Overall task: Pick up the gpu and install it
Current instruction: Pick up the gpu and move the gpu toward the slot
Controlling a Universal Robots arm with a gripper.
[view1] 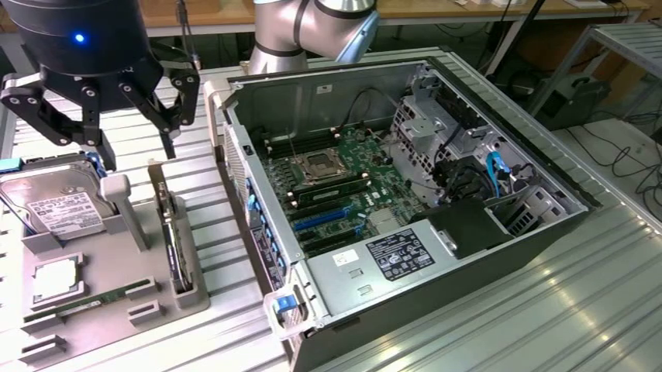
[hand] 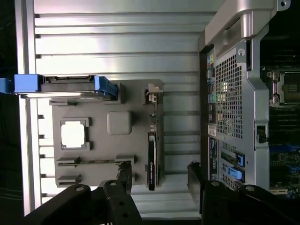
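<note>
— Where's the gpu [view1: 172, 232]?
— On edge in a gray tray [view1: 108, 260] slot, at the exterior view's left of the open computer case [view1: 435, 302].
— End effector [view1: 135, 151]?
— Spread wide above the tray, holding nothing.
— Writing?
— The hard drive [view1: 57, 205] has a white label; I can't read the print.

My gripper [view1: 135, 151]: black, one blue light.
Tray [view1: 108, 267]: plain grey.
gpu [view1: 178, 248] along a tray edge: dark card, silver bracket.
Hard drive [view1: 52, 205] at a tray corner: silver, white printed label, blue carrier.
Memory stick [view1: 88, 301]: green.
Computer board [view1: 342, 174]: green, blue slots.
Table [view1: 538, 310]: ribbed silver.
</note>
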